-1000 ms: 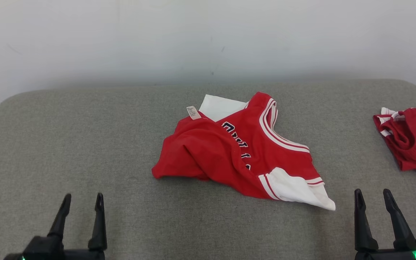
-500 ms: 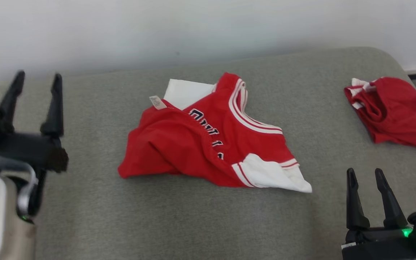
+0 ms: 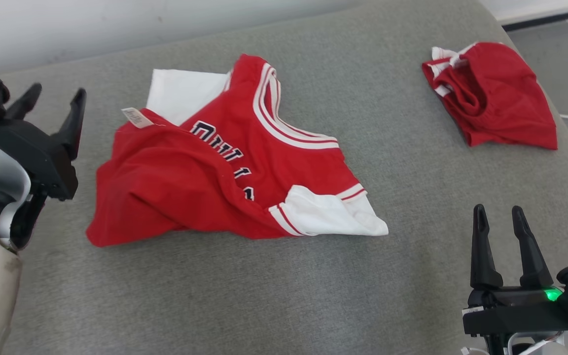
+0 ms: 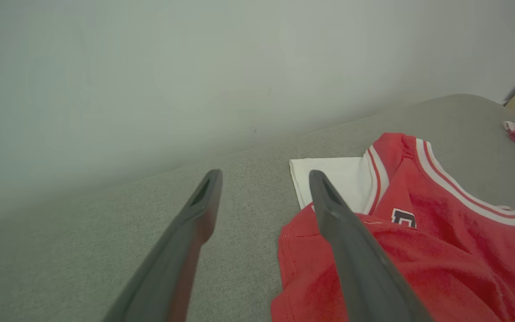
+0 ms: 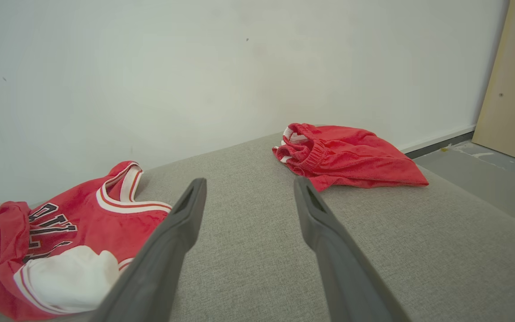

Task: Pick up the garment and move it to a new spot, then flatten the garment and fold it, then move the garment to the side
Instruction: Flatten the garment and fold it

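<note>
At 9 o'clock in the head view, the left gripper [image 3: 57, 96] is seen with its 2 fingers spread wide and nothing between them. The red jersey [image 3: 165, 187] is found at about 4 o'clock from it, crumpled in the middle of the grey cushion [image 3: 264, 296]. The jersey's labelled edge [image 3: 136, 117] is at 3 o'clock, just beside the fingertips. In the left wrist view 1 finger is seen across the jersey's red hem, though contact cannot be confirmed.

The jersey's long axis is judged to run roughly from 9 to 3 o'clock, with a white sleeve at the right end.

At 5 o'clock, the right gripper [image 3: 498, 214] is likewise held agape and empty, and the near white sleeve [image 3: 333, 217] is placed at 9 o'clock from it, some way off. The left arm is therefore judged the nearer for the pick-up. A 2nd red garment [image 3: 496, 103] is left at 1 o'clock, well apart.
</note>
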`<state>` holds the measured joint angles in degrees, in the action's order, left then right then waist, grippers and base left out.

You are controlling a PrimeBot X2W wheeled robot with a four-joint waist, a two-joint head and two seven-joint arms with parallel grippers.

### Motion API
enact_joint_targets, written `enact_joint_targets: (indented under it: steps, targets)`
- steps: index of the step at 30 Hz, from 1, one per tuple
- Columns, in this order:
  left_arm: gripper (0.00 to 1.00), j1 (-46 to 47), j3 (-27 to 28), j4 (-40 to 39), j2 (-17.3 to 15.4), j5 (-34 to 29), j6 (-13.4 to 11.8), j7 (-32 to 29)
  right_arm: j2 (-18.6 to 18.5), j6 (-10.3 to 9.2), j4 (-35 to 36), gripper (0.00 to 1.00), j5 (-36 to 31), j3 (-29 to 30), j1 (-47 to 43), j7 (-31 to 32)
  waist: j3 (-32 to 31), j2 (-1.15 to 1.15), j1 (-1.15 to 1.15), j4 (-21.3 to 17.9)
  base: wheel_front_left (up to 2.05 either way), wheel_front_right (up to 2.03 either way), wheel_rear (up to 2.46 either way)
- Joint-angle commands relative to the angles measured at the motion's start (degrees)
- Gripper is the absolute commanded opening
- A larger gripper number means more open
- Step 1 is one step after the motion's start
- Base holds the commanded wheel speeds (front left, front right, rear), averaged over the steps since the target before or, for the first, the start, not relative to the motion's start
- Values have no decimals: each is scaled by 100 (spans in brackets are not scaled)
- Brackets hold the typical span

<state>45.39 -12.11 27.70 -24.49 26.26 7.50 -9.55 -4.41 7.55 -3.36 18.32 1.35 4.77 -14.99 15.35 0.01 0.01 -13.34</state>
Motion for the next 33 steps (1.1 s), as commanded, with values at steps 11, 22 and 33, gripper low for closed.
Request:
enact_joint_targets:
  steps: [11, 22, 33]
  targets:
    - [100, 483, -1040, 880, -350, 851, -11, -430, -53, -15, -74, 100, 53, -68, 300, -24, 428, -1, -1, -402, 0, 0, 0]
    - [100, 834, -1867, 1533, -505, 1195, -10, -507, -27, -15, -153, 100, 81, -134, 443, -25, 608, -1, -1, -556, 0, 0, 0]
    - [0, 1183, -2436, 1941, -510, 1325, -11, -97, -4, -15, -182, 100, 53, -71, 443, -25, 637, -1, -1, -574, 0, 0, 0]
